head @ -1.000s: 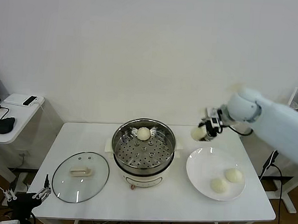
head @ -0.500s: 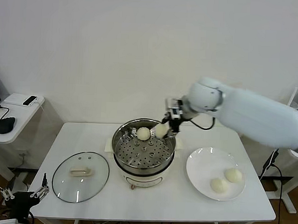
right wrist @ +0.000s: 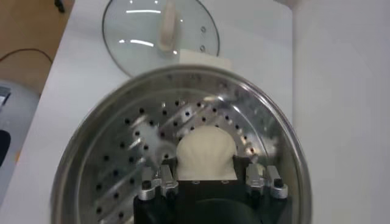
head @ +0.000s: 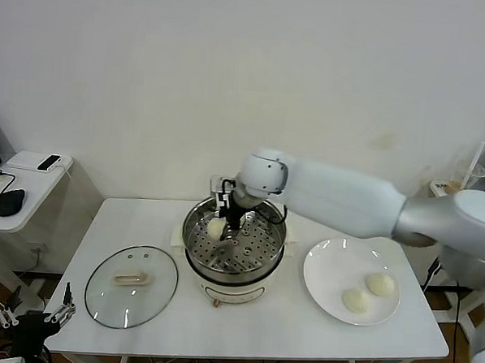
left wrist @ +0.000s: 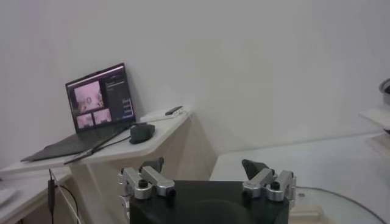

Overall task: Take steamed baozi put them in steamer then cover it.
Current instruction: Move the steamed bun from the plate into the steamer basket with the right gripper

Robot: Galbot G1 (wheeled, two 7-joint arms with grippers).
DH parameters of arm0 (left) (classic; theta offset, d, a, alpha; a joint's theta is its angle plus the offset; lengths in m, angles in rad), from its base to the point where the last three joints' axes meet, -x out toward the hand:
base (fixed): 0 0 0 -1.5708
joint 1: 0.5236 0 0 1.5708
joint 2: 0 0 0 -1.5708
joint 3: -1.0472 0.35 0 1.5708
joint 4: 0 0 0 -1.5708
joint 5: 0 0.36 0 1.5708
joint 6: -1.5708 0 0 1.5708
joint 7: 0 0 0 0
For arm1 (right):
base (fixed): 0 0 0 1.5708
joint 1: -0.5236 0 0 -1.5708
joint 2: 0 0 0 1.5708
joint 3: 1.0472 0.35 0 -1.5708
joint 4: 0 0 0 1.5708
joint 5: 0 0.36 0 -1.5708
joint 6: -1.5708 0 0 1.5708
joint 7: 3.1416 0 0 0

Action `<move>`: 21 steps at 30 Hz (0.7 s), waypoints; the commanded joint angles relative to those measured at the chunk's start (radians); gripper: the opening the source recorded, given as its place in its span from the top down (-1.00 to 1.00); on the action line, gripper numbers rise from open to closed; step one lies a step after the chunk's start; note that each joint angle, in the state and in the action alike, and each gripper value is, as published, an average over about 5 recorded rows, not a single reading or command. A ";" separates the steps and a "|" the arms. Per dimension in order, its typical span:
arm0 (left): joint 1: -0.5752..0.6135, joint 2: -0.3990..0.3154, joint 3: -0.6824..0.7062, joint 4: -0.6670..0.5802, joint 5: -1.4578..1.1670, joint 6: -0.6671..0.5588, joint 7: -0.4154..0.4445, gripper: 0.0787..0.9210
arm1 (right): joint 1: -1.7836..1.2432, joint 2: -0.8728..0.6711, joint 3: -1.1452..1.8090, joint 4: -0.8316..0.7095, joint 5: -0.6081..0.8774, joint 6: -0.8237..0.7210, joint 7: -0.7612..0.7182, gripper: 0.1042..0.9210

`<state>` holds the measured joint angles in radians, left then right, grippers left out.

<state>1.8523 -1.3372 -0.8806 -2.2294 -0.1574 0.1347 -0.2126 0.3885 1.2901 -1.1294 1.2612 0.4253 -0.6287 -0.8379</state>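
Observation:
The steel steamer stands on its white base at the table's middle. My right gripper reaches into it from the right, shut on a baozi just above the perforated tray's left part. The right wrist view shows this baozi between the fingers over the tray. Two baozi lie on the white plate at the right. A fourth is hidden behind the gripper. The glass cover lies flat left of the steamer. My left gripper hangs open off the table's front left corner.
A side table at the left holds a mouse and a phone. The left wrist view shows a laptop there too. A cup with a straw stands at the far right.
My right gripper has carried the baozi left from above the plate, across the steamer's rim, and down toward the tray's left part. The left gripper has stayed in place.

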 commanded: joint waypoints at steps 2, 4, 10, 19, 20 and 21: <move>-0.004 0.001 0.000 0.005 0.000 -0.001 0.000 -0.77 | -0.054 0.107 0.012 -0.123 -0.031 -0.011 0.024 -0.18; -0.005 0.001 0.001 0.006 0.000 -0.001 0.000 -0.77 | -0.055 0.112 0.012 -0.133 -0.037 -0.011 0.027 -0.18; -0.011 0.004 0.002 0.014 -0.001 -0.001 -0.001 -0.77 | -0.054 0.121 0.013 -0.151 -0.040 -0.013 0.029 -0.18; -0.015 0.005 0.005 0.013 -0.001 0.000 0.000 -0.77 | -0.027 0.088 0.018 -0.121 -0.061 -0.005 -0.017 -0.57; -0.015 0.005 0.005 0.012 -0.001 0.000 0.000 -0.77 | -0.017 0.074 0.019 -0.106 -0.065 -0.001 -0.032 -0.62; -0.015 0.005 0.005 0.012 -0.002 0.000 0.000 -0.77 | -0.004 0.058 0.021 -0.089 -0.071 0.006 -0.049 -0.68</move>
<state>1.8374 -1.3325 -0.8767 -2.2154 -0.1580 0.1336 -0.2129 0.3577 1.3749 -1.1138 1.1456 0.3727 -0.6335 -0.8365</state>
